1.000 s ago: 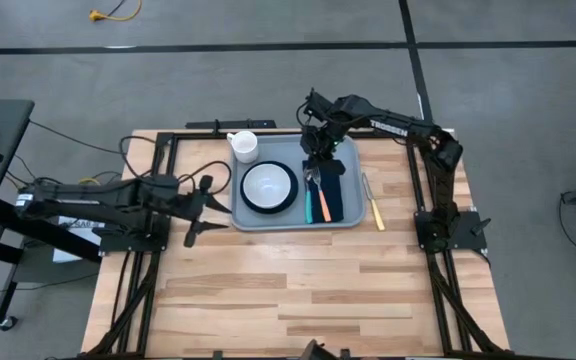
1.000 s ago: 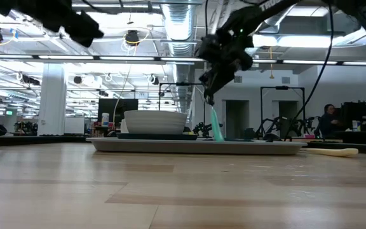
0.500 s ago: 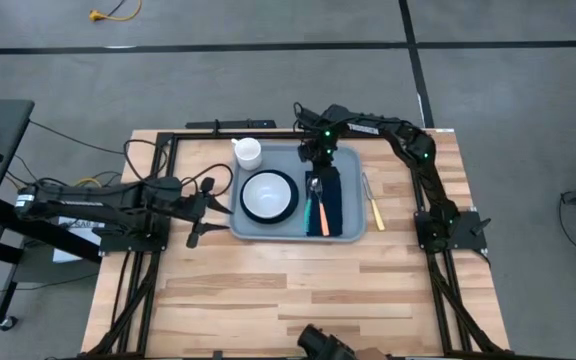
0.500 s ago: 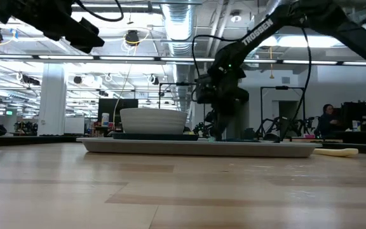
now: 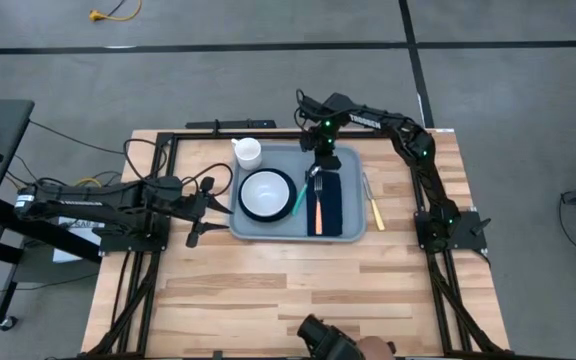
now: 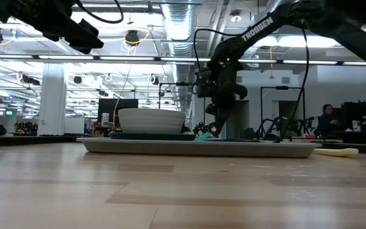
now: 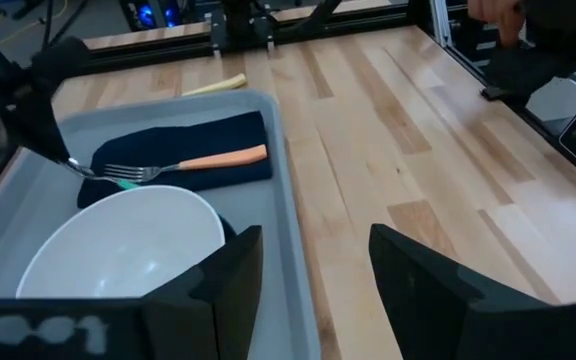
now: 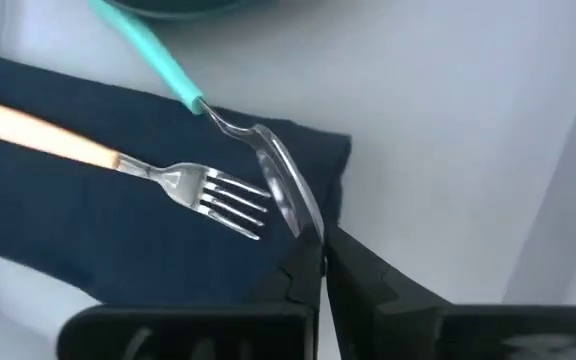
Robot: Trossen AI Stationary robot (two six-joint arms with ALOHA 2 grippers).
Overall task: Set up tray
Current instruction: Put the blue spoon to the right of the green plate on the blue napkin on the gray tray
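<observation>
High view: tray [image 5: 348, 225] with bowl [image 5: 267, 190], fork [image 5: 317, 198]

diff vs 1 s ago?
The right gripper came down from above the napkin with the teal spoon, still clamping its bowl; the handle swung toward the plate. The tray slid slightly down in the high view. The fork, cup and left gripper are unchanged.

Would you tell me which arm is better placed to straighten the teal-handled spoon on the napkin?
The right. Its tool is already over the tray, shut on the spoon bowl beside the fork on the napkin. The left tool waits open, off the tray's left edge.
</observation>
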